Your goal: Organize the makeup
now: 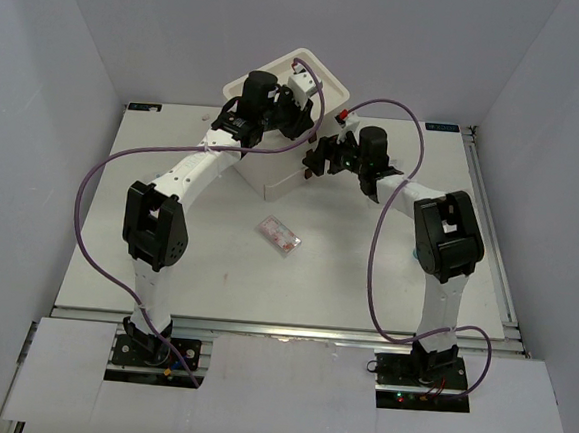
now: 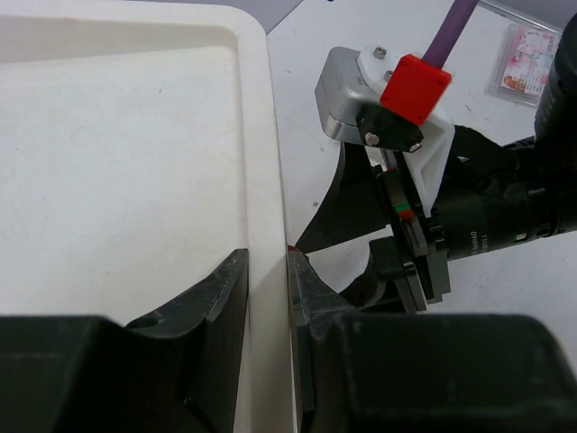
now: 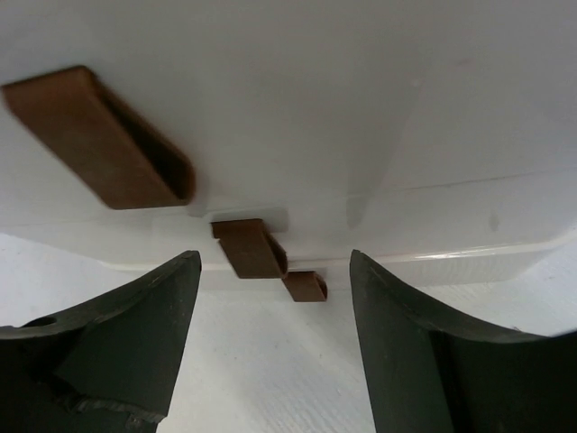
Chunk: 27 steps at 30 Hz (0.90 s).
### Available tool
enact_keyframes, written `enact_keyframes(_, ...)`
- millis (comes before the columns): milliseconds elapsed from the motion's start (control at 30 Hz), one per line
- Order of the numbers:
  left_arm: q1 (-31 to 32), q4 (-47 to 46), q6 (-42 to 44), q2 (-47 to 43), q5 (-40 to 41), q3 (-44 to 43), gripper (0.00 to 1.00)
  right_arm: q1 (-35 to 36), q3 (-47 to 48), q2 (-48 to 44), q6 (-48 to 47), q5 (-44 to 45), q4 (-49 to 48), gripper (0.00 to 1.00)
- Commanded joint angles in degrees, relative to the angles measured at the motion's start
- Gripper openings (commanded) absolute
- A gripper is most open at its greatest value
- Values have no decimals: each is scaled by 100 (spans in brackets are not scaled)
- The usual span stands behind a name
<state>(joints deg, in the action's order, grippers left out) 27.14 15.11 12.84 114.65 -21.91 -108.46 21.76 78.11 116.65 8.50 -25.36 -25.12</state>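
Bolted at six o'clock of the overhead view, both arm bases sat at the near table edge, and both arms reached away toward twelve. Next out, just below the centre of the white table (image 1: pixel 365 283), lay the flat clear case (image 1: pixel 279 235) with pink inside, well apart from either tool. Besides it, only a small teal item partly showed by the right arm, so where the rest lay could not be told. Beyond it, at about one o'clock from the case, the right gripper (image 1: pixel 319 159) faced the front of the cream drawer box (image 1: pixel 272 178). Its wrist view showed the jaws spread wide with nothing between them, near the brown drawer handles (image 3: pixel 251 246) but touching none. Farthest off, at twelve o'clock, the left gripper (image 1: pixel 290 111) sat over the box. Its wrist view showed its fingers (image 2: pixel 212 298) straddling the box's top rim, one on each side and seemingly pinched against it.

Judged from this, a drawer was about to be pulled while the box was braced. The slim handles stood close together, so a slightly off approach could catch the wrong one or slip off. If the left pinch on the smooth rim gave, the whole box could slide or tip toward six o'clock, toward the case. The thin case itself would likely be awkward to lift off the flat table.
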Motion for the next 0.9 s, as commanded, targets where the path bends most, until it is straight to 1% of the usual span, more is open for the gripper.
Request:
enact_keyframes(0, 204, 662, -175, -50, -672, -59, 13, 39, 284, 99, 90, 354, -406, 68)
enact_keyframes(67, 204, 660, -193, -48, -674, -61, 13, 56, 284, 112, 123, 332, -472, 62)
enact_keyframes(133, 204, 660, -203, -48, -682, -53, 13, 57, 292, 137, 142, 264, -542, 58)
enact_keyframes(233, 204, 658, -223, -39, -683, -42, 13, 65, 314, 158, 180, 147, -599, 46)
enact_keyframes(300, 204, 651, -231, -38, -682, -37, 13, 66, 327, 165, 187, 71, -637, 42)
enact_keyframes(367, 204, 644, -245, -24, -675, -51, 13, 66, 320, 165, 187, -56, -665, 32)
enact_keyframes(433, 204, 649, -256, -13, -645, -70, 13, 66, 214, 85, 170, -123, -675, 23)
enact_keyframes(600, 201, 637, -280, -13, -592, -82, 13, 54, -324, -440, -12, -279, -824, 8)
enact_keyframes(867, 113, 624, -435, -46, -543, -26, 13, -62, -1654, -1647, -451, -446, -883, 8)
